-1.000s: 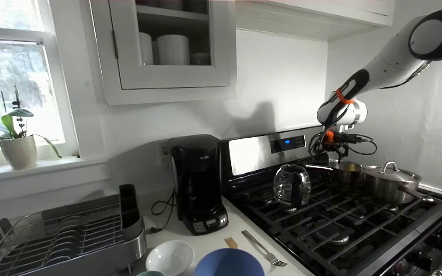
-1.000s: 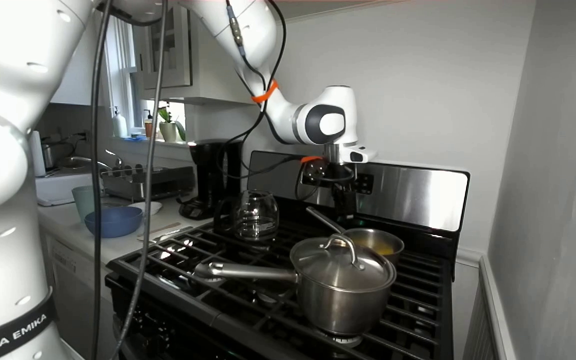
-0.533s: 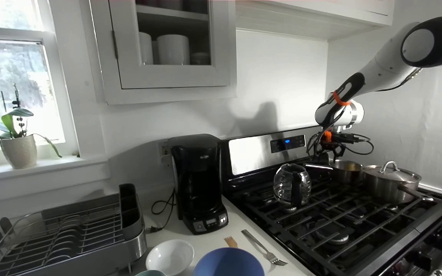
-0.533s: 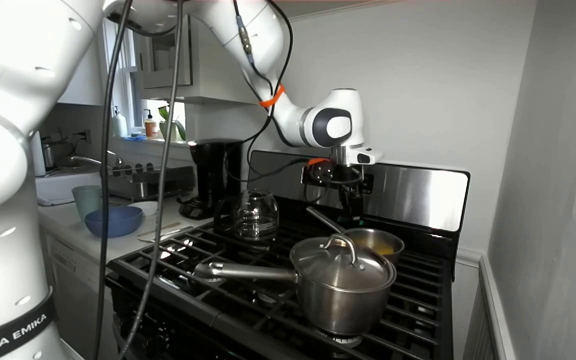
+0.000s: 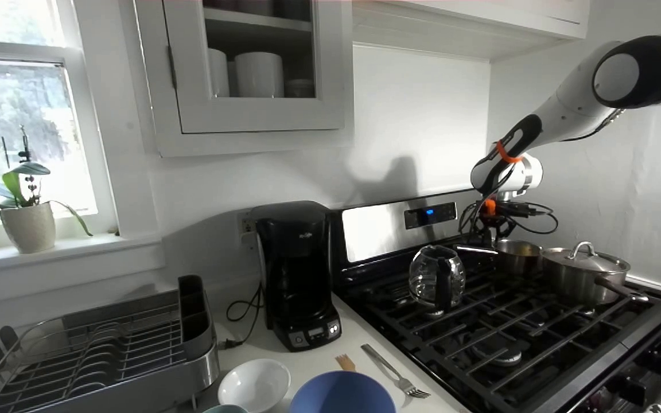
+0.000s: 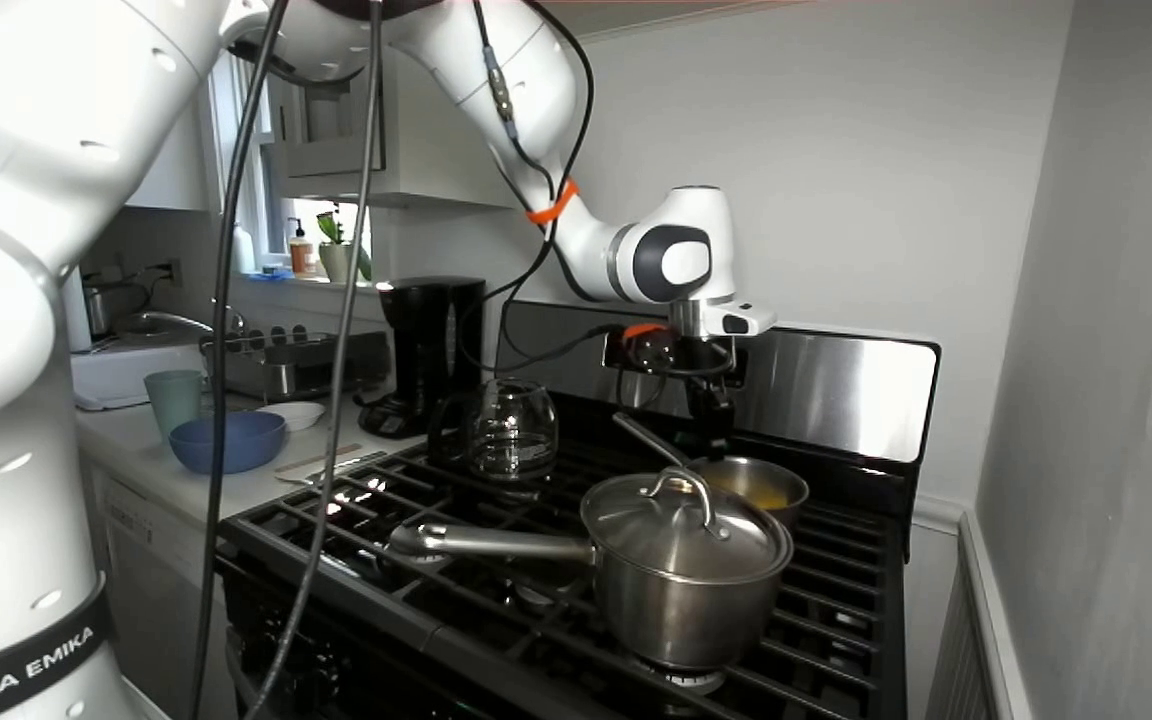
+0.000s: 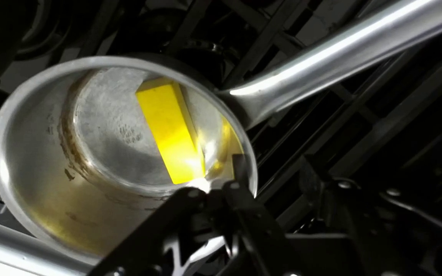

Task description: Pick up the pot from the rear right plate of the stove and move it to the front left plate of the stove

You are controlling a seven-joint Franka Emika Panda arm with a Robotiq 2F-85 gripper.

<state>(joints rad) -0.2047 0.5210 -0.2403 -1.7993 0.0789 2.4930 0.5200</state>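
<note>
The pot (image 7: 102, 111) is a small metal saucepan with a yellow block (image 7: 171, 132) lying inside and a long straight handle (image 7: 328, 57). It sits on the stove's rear right plate, which it hides, and shows in both exterior views as the pot (image 5: 518, 261) and pot (image 6: 791, 492). My gripper (image 7: 276, 172) stands open at its rim near the handle. In the wrist view, one finger (image 7: 240, 168) overlaps the inner wall and the other lies over the grate outside; whether they reach below the rim I cannot tell. The front left plate (image 5: 500, 351) is bare.
Close in front of the pot stands a lidded steel pot (image 6: 686, 600), its handle (image 6: 516, 543) sticking out sideways. A glass carafe (image 6: 511, 440) occupies the rear left burner. The back panel (image 6: 826, 395) rises behind. A coffee maker (image 5: 293, 275) and blue bowl (image 5: 342, 393) are on the counter.
The arm has come down slightly and shifted a little toward the pot's rim. My jaws look narrower than a second ago. The pot and other items have not moved.
</note>
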